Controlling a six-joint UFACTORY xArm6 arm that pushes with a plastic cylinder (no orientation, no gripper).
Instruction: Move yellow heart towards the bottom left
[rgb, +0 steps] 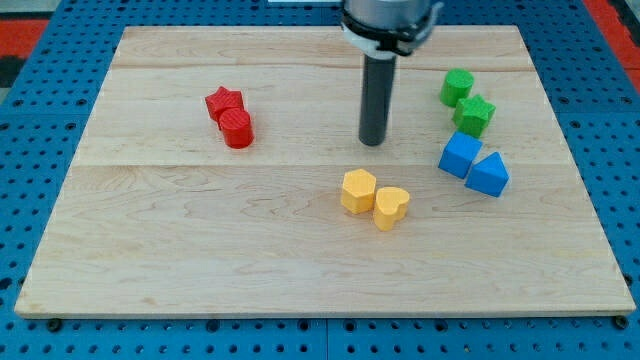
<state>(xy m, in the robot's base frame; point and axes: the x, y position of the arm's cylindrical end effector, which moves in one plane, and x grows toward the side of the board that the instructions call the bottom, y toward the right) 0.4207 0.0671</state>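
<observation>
Dark rod beyond two yellow blocks on a pale wooden worktop.
My tip, no claw, stands clear beyond the glossy yellow heart block, which touches the yellow hexagonal block.

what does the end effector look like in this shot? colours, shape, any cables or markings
A straight dark grey, near-black round rod ending in my tip, blunt and flat-ended. Above it sits a wider dark housing with a white ring around its base, cut off by the view's top. No cables or markings show. My tip is beyond the yellow heart, apart from it.
</observation>
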